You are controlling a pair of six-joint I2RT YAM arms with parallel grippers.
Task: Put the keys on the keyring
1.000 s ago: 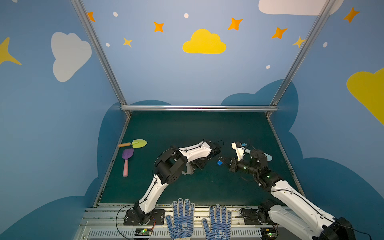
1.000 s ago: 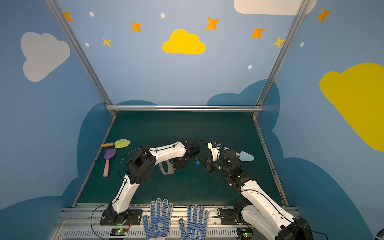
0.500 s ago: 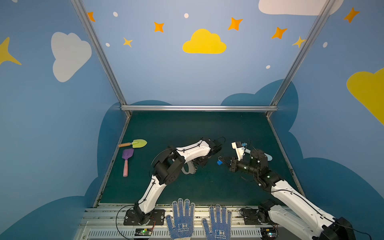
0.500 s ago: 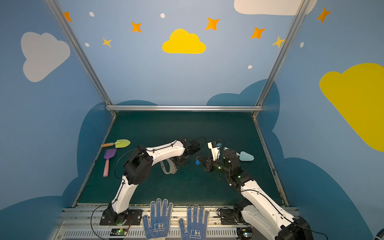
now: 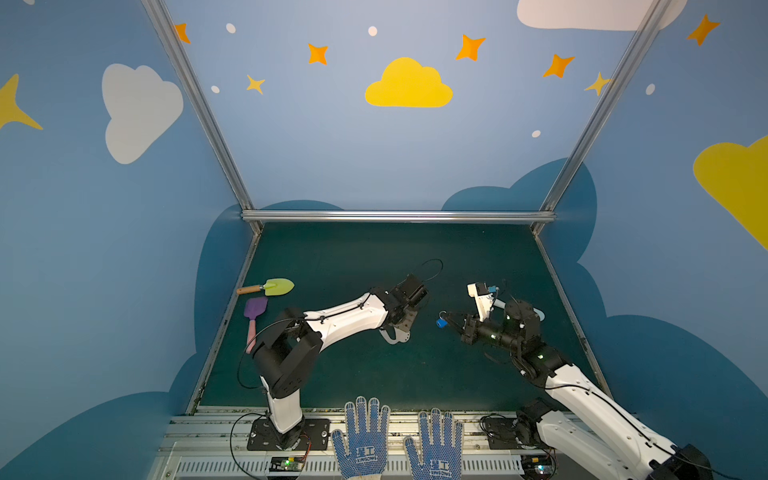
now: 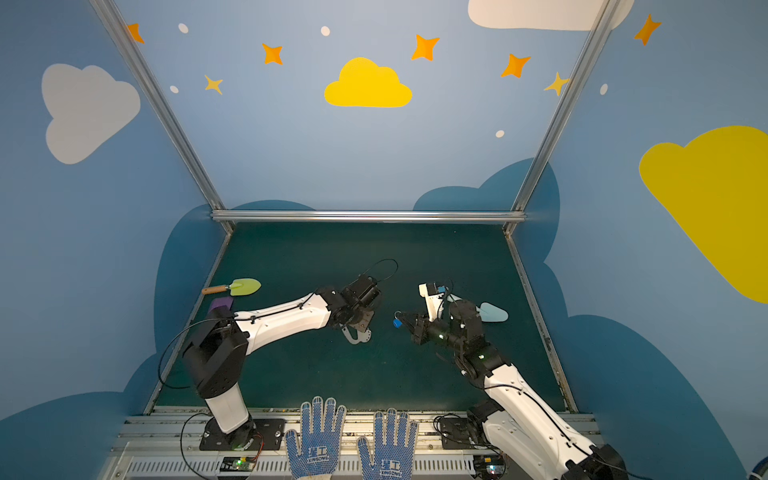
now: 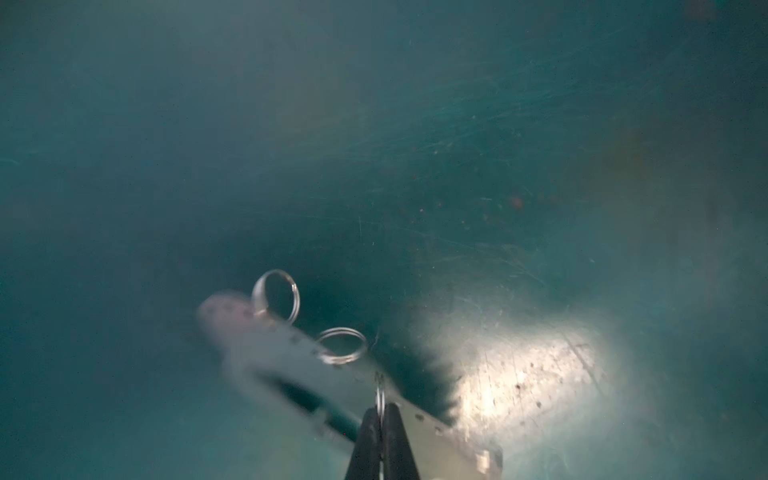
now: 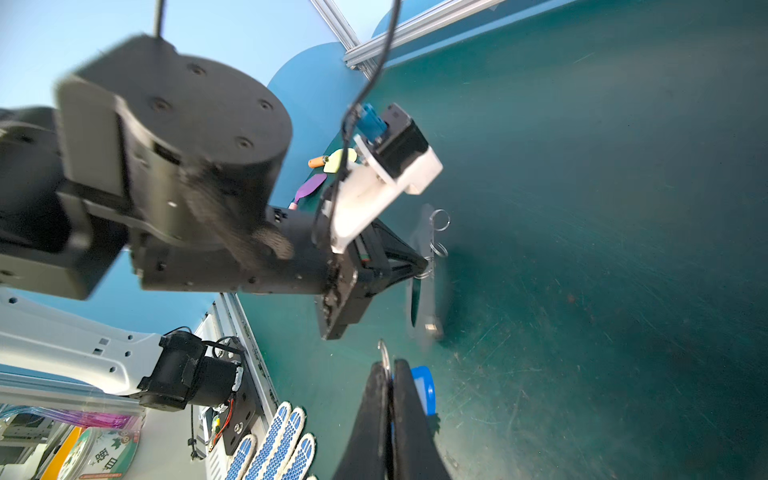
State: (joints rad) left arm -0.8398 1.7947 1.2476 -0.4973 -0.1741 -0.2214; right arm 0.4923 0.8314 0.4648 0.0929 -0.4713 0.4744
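Keyring hangs low over the middle of the mat from the left gripper, jaws pinched tight on one of its wire rings. Its long axis runs crosswise to the jaws, two free rings standing off the straight edge. Just right, apart, the right gripper clamps the keys, their blue tag lying along the jaws and pointing toward the plate. Probably best: keep the plate steady and steer the key's loop slowly onto a free ring.

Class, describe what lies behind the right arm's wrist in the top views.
A pale blue toy spade lies on the green mat; its blade shows, while the right arm covers most of the rest.
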